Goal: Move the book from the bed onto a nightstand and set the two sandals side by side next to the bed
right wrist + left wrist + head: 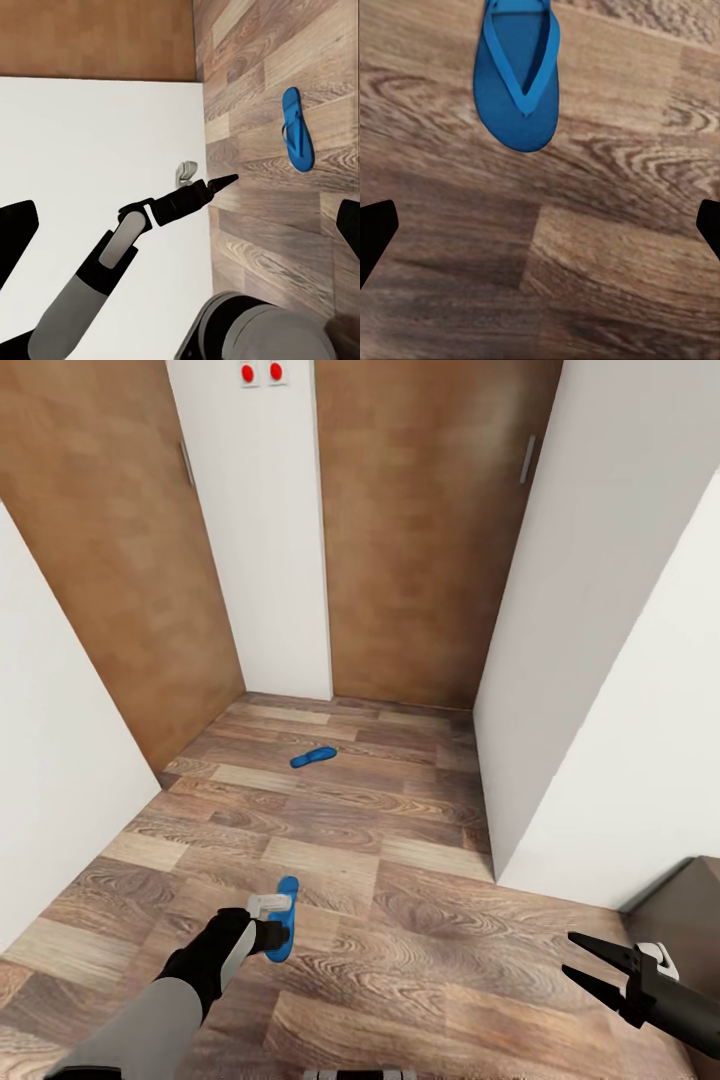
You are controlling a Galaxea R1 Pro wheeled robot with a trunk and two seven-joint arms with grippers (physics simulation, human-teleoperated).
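One sandal (517, 82) beyond spread fingers (376, 229)

two tall brown wooden doors (420, 530) with slim grey handles (527, 459) flank a white wall strip bearing two red round buttons (262, 373).
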